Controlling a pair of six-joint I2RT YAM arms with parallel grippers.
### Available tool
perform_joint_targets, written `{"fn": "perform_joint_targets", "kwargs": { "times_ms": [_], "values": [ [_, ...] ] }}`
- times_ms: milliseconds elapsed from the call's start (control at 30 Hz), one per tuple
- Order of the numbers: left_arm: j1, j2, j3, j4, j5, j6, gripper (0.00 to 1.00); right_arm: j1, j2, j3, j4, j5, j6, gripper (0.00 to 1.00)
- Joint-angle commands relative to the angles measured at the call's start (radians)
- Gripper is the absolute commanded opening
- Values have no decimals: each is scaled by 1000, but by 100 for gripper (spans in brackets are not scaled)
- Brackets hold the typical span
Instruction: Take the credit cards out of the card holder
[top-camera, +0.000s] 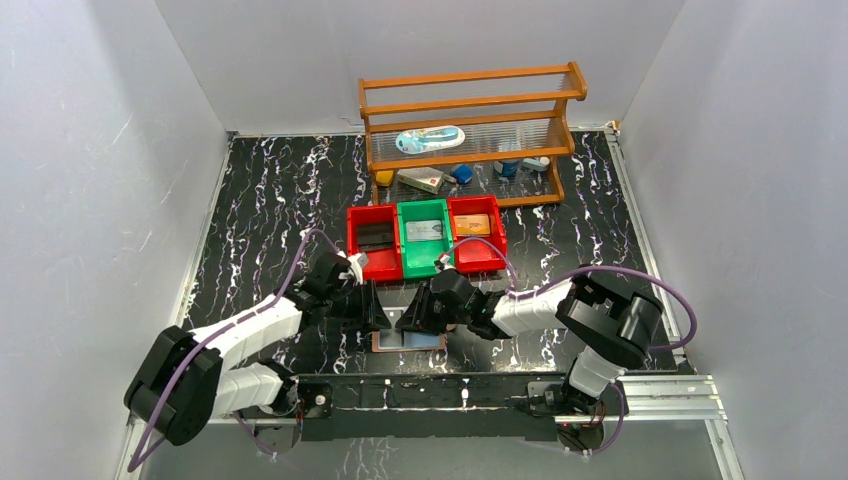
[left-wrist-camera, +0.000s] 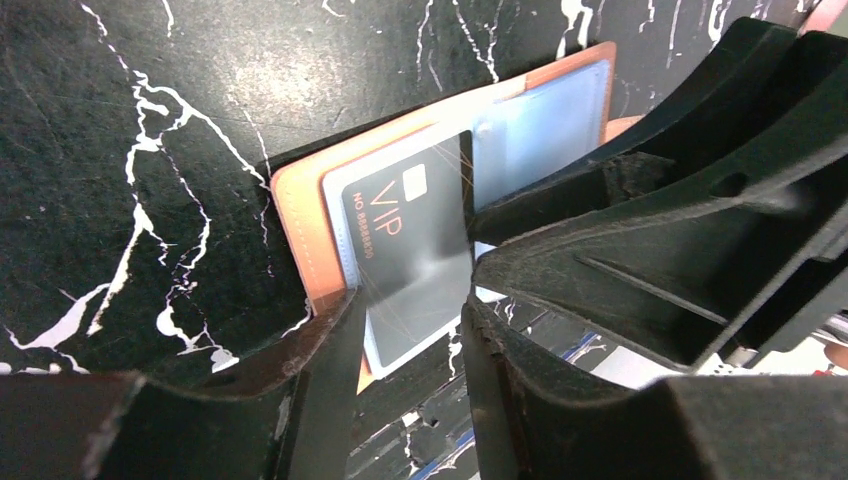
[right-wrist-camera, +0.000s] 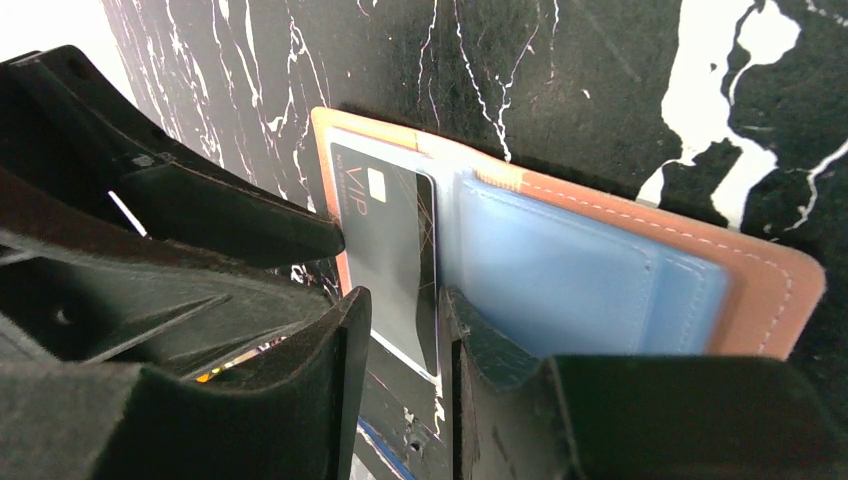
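Observation:
The card holder (top-camera: 408, 341) lies open and flat near the table's front edge, pinkish-brown (left-wrist-camera: 300, 230) with blue clear sleeves (right-wrist-camera: 580, 270). A black credit card marked VIP (left-wrist-camera: 410, 230) sits in its left sleeve (right-wrist-camera: 385, 230). My left gripper (top-camera: 378, 318) is slightly open (left-wrist-camera: 410, 330) over the card's near end, with one finger (left-wrist-camera: 320, 360) on the wallet's edge. My right gripper (top-camera: 420, 318) has a narrow gap (right-wrist-camera: 405, 320) and stands over the card, with one finger (right-wrist-camera: 470, 340) at the sleeve's edge. Neither gripper holds anything.
Behind the wallet stand a red bin (top-camera: 356, 235) with a black card, a green bin (top-camera: 425, 272) with a silver-grey card, and a red bin (top-camera: 497, 250) with an orange card. A wooden shelf (top-camera: 470, 100) with small items is at the back. The arms crowd each other.

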Motion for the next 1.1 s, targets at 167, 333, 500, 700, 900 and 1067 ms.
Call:
{"fn": "perform_joint_targets", "kwargs": {
  "times_ms": [167, 333, 500, 700, 900, 1067],
  "values": [
    [-17, 41, -21, -7, -46, -5, 34, 0, -14, -10, -40, 39, -6, 44],
    [-25, 32, -16, -21, -59, -2, 33, -1, -24, 0, -45, 38, -26, 41],
    [-30, 53, -25, -18, -52, -3, 33, 0, 10, -29, 109, -34, -8, 32],
    [-37, 52, -37, 1, -33, -8, 32, 0, 37, -41, 174, -59, 11, 30],
    [-40, 48, -46, 6, -38, -11, 31, -5, 37, -107, 341, -77, 54, 27],
    [-40, 50, -48, 6, -38, -9, 31, -5, 13, -43, 76, 4, 39, 36]
  ]
}}
